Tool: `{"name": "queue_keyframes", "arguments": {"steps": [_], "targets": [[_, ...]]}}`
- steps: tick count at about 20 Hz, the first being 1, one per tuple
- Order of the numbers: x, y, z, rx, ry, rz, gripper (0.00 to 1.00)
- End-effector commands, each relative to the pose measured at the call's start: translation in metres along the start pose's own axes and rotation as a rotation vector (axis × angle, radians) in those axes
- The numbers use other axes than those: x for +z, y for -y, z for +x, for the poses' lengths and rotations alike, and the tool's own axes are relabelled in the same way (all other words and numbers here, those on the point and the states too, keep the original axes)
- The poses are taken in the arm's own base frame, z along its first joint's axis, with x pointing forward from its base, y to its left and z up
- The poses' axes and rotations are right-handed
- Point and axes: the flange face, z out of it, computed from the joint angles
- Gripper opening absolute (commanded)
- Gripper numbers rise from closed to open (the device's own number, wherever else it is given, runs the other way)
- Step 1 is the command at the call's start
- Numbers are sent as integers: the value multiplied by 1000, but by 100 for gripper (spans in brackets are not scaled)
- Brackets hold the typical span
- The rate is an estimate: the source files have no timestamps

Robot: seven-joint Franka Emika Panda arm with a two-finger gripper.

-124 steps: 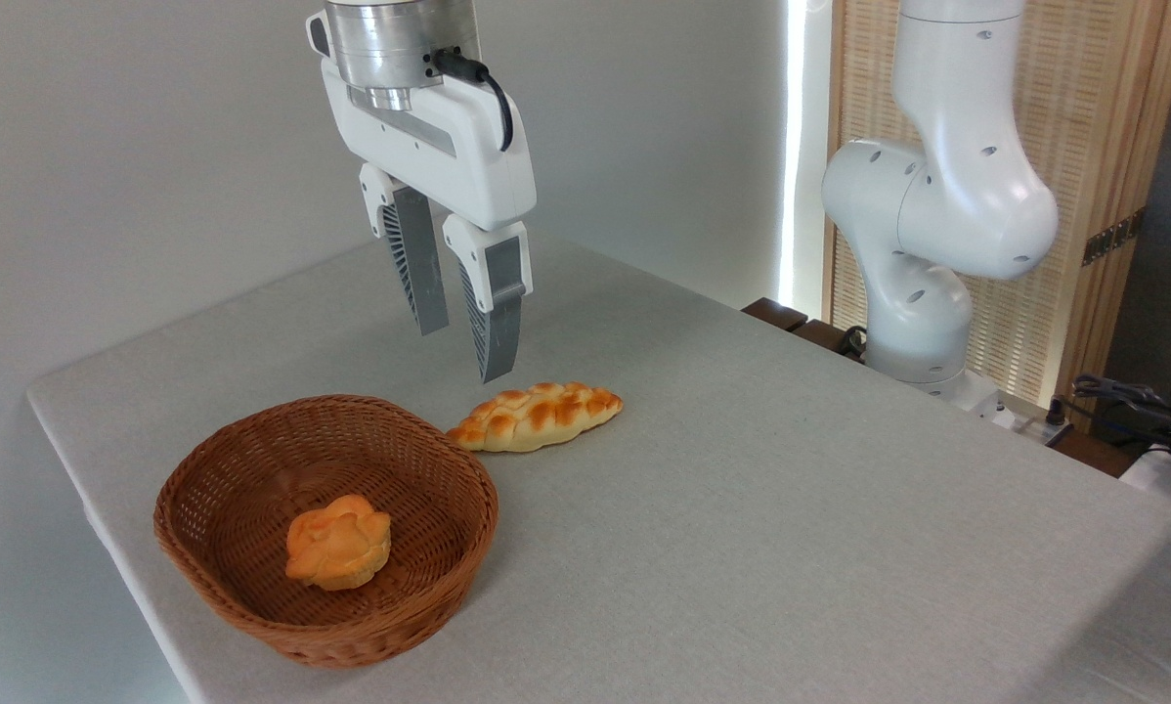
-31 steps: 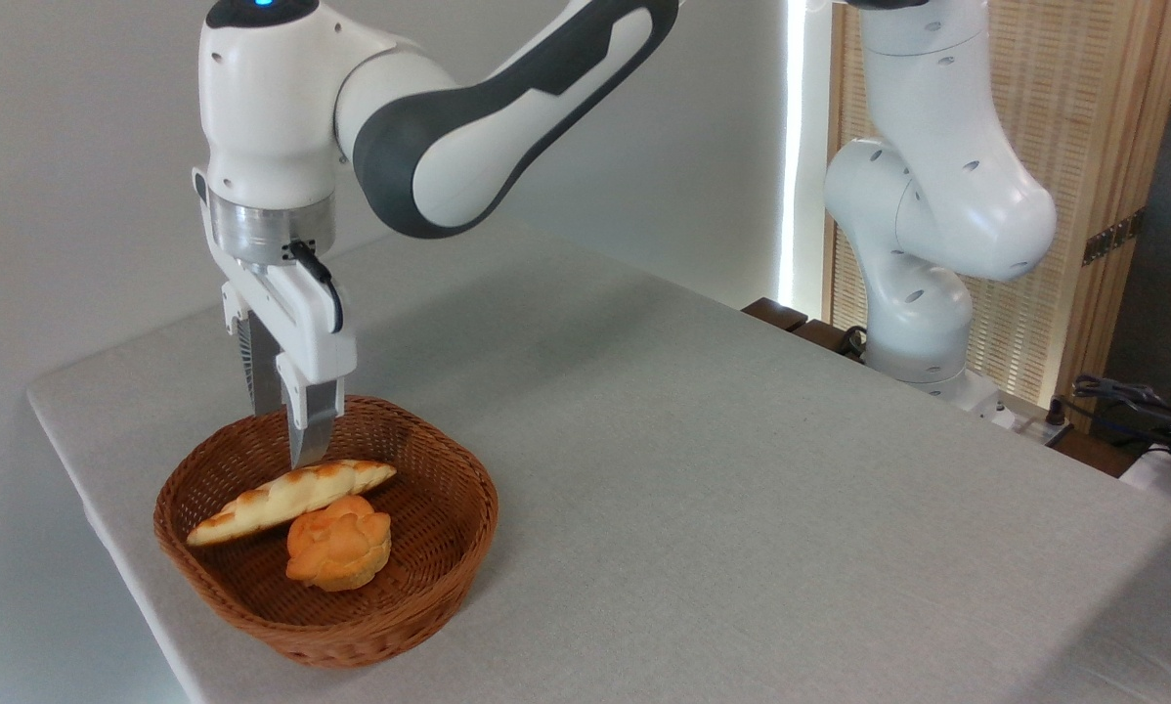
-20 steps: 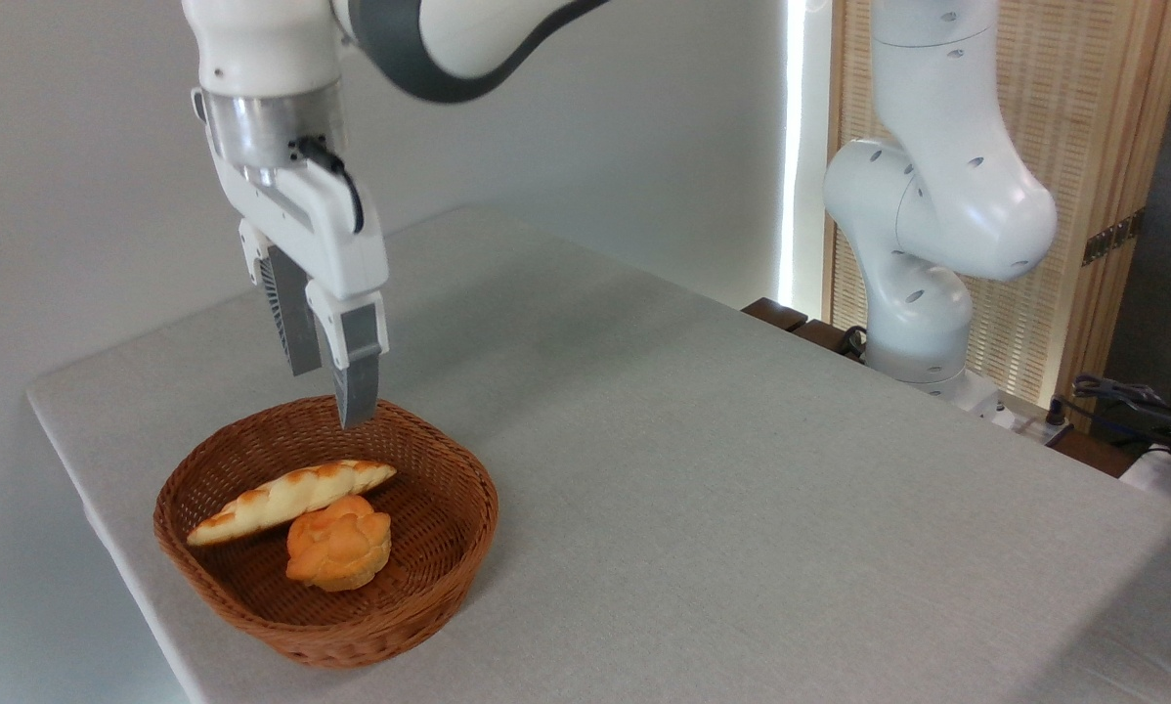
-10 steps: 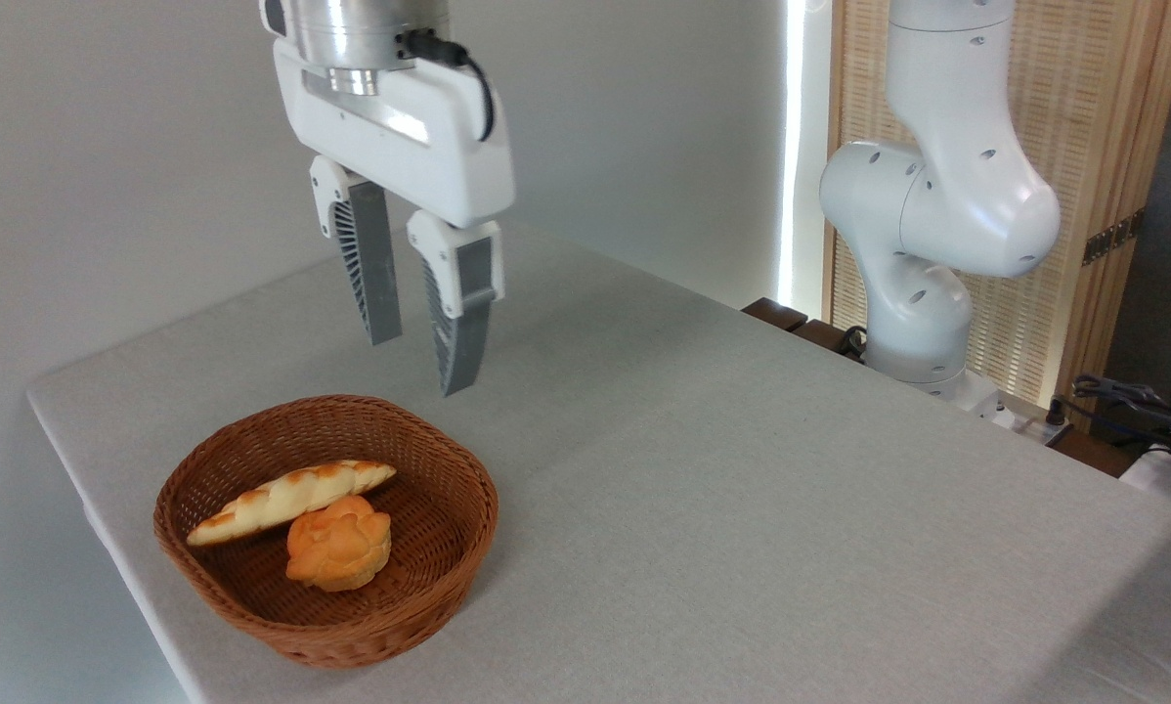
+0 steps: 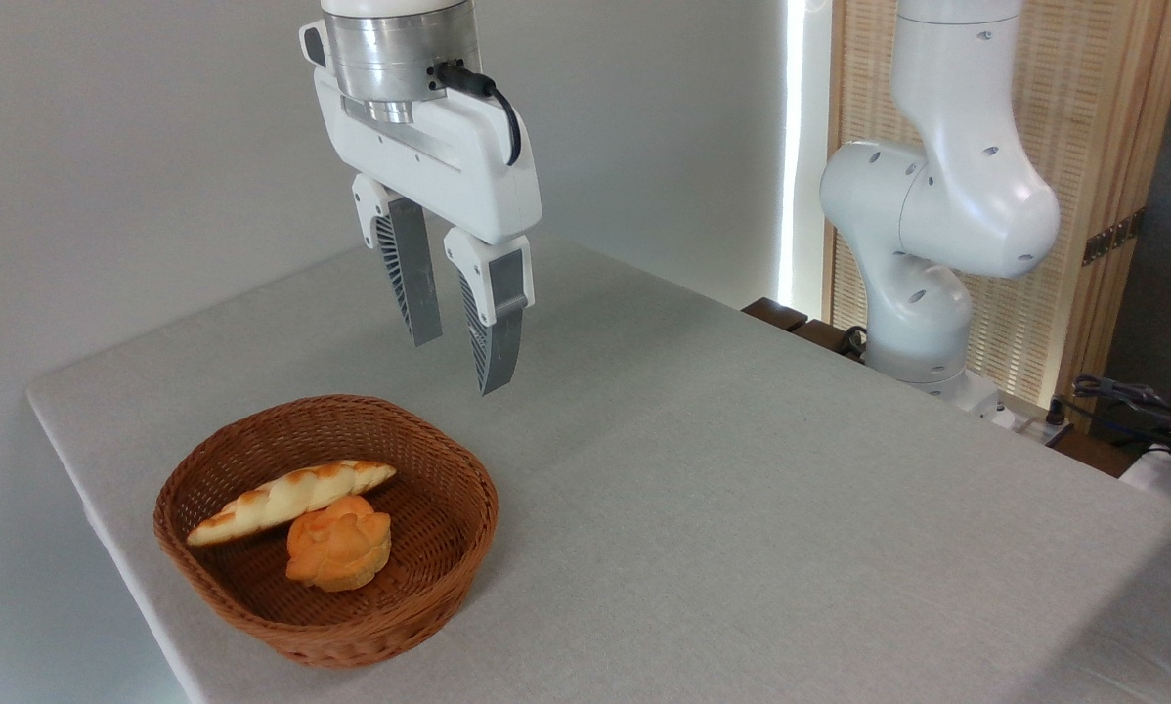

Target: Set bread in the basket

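Camera shows our gripper (image 5: 458,364) now empty, jaws wide apart, held above and right of the basket (image 5: 449,548); bread (image 5: 287,497) stays inside.

The gripper (image 5: 460,364) is held above the table (image 5: 742,489), its fingers parted and empty. Below it and to its left the basket (image 5: 449,548) is set near the table's left edge. Inside, the bread (image 5: 287,499) is laid slantwise — just behind the bun (image 5: 338,542), touching it. The robot base (image 5: 923,323) is placed well to the gripper's right.
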Motion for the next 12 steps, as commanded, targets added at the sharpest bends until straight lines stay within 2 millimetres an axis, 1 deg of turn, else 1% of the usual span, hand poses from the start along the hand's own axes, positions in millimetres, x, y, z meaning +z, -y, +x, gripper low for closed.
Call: {"name": "queue_keyframes", "arguments": {"steps": [1,12], "targets": [[-4,-3,-9,7,14,2,100],[-8,-3,-11,-33,41,19,100]]}}
